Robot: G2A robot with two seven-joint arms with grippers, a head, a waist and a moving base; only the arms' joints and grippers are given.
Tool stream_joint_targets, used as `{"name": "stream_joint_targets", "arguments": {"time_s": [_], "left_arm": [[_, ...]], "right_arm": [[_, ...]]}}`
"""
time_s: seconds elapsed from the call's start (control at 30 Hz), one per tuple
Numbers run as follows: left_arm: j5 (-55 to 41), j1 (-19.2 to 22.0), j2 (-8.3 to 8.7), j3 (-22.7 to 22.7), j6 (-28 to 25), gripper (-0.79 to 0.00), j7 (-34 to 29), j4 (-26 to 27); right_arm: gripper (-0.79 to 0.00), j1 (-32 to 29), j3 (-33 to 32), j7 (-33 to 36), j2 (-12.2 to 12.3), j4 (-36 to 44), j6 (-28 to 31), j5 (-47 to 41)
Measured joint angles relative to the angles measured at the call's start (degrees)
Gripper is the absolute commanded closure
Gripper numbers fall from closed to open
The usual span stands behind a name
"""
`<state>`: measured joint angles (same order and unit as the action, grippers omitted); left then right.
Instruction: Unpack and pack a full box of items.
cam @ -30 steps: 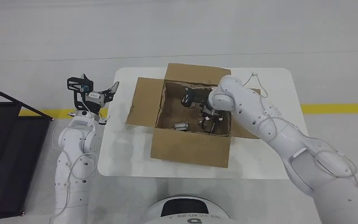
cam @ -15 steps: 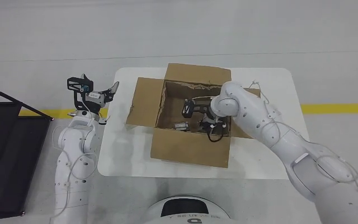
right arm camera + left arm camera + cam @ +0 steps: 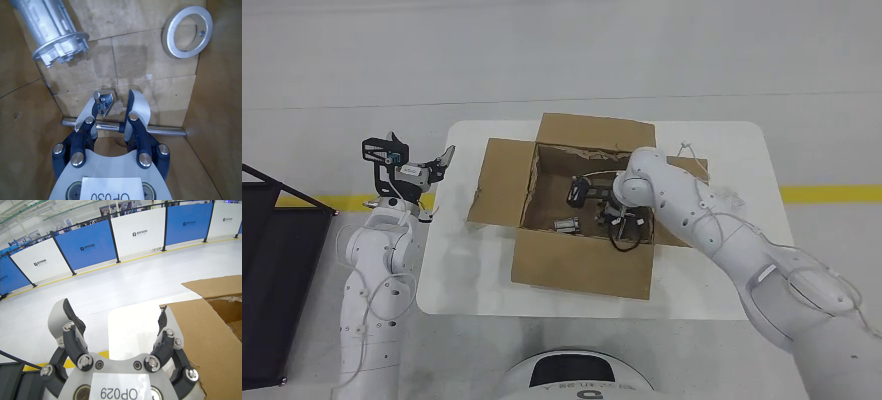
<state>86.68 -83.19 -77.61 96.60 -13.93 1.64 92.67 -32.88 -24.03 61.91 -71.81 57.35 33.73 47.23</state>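
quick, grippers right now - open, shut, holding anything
left gripper: jaws open, holding nothing
right gripper: jaws open, small metal bracket between them, not clamped

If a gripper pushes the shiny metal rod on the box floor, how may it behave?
The rod is round and polished, so it will probably roll and may slip in a grip. It looks like solid metal, so likely stiff. It lies against a box wall, which should block rolling that way.
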Motion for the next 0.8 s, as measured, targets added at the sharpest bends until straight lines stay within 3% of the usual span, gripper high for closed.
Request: {"name": "stream_joint_targets", "arguments": {"time_s": [0.2, 0.47, 0.5, 0.57, 0.63, 0.8], "left_arm": [[0.0, 0.0, 0.00, 0.0, 0.0, -0.785, 0.0, 0.0], [0.0, 0.0, 0.00, 0.0, 0.0, -0.785, 0.0, 0.0], [0.0, 0.0, 0.00, 0.0, 0.0, -0.785, 0.0, 0.0], [0.0, 0.0, 0.00, 0.0, 0.0, -0.785, 0.0, 0.0], [0.0, 0.0, 0.00, 0.0, 0.0, -0.785, 0.0, 0.0], [0.0, 0.0, 0.00, 0.0, 0.0, -0.785, 0.0, 0.0]], "right_arm": [[0.000, 1.3, -2.0, -1.8, 0.2, -0.9, -0.9, 0.6], [0.000, -0.5, -7.4, -2.0, 3.2, 4.8, -1.5, 1.3], [-0.179, -1.1, -7.9, -1.4, 3.6, 5.9, -1.4, 1.3], [-0.342, -1.9, -8.3, -0.3, 4.0, 7.3, -1.1, 0.9], [-0.382, -2.6, -8.4, 1.0, 4.2, 8.3, -0.8, 0.6], [-0.372, -2.8, -7.5, 2.3, 3.7, 8.3, 0.2, -0.3]]}}
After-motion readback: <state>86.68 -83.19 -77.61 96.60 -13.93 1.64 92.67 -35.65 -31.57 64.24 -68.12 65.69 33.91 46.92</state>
